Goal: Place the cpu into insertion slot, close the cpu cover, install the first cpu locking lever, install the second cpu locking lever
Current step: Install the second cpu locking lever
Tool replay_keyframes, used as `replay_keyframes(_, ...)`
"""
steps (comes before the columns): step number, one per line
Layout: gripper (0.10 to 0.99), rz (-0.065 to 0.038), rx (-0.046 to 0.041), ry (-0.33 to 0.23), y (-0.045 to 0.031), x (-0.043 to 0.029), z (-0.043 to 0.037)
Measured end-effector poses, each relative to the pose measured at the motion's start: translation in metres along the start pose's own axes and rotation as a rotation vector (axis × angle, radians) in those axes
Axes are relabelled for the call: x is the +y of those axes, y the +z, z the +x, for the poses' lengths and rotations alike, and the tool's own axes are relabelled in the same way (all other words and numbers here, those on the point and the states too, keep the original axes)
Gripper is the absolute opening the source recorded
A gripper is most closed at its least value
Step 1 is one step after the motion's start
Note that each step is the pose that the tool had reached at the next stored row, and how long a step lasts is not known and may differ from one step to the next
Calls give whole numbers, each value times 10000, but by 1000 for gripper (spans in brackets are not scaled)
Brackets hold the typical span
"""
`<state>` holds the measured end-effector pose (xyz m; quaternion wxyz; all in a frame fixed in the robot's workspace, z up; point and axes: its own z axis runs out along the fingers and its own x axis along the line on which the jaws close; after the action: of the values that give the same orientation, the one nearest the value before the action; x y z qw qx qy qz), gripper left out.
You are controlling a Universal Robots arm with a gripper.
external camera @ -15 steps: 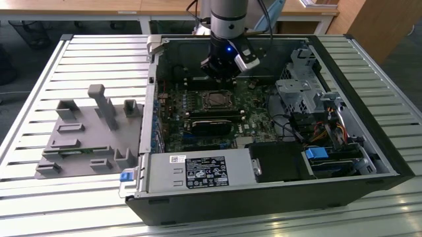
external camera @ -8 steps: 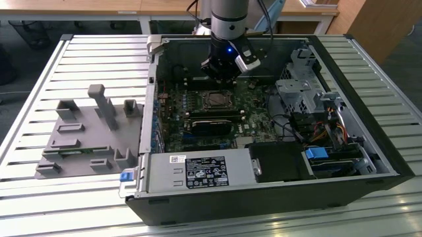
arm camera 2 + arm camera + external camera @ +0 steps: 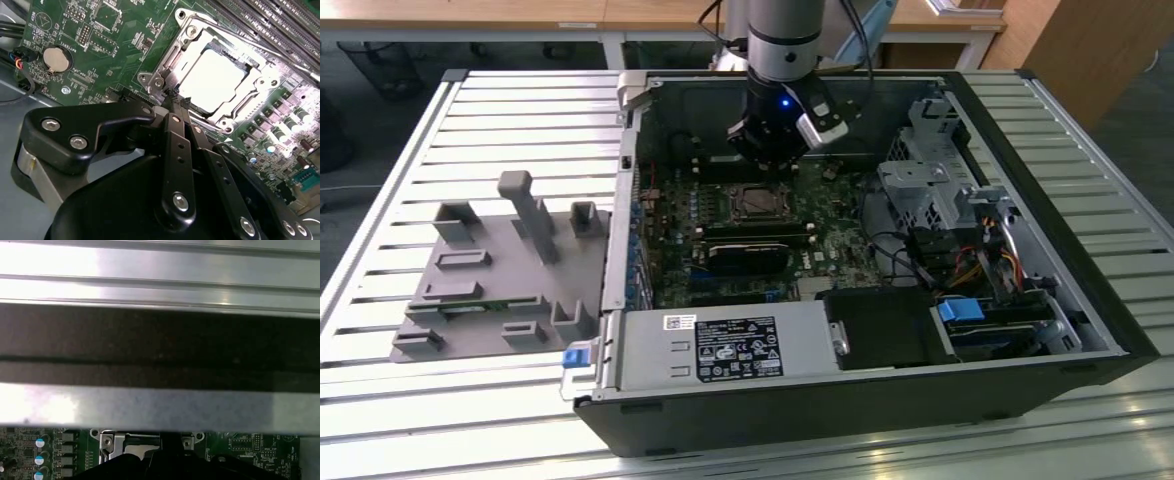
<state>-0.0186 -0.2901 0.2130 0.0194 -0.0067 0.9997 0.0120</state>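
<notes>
The cpu sits in the insertion slot, framed by the thin, springy cpu cover. The gripper, fingers pinched together and empty, hovers beside the cover's corner; edges look safest to press.

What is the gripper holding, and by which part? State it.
Nothing. The gripper is shut and empty, its tips beside the cpu cover, which lies closed over the cpu.

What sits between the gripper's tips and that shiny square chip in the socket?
In the second wrist view, the gripper is at the socket's corner. Between it and the cpu lies the cpu cover, its silvery frame edge lying around the chip.
</notes>
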Motion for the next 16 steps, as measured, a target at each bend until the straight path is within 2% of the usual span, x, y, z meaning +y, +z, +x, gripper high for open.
replay_keyframes(11,106,-1,0,0,-2,-91,-2)
replay_keyframes(16,106,2,0,1,-14,-99,-2)
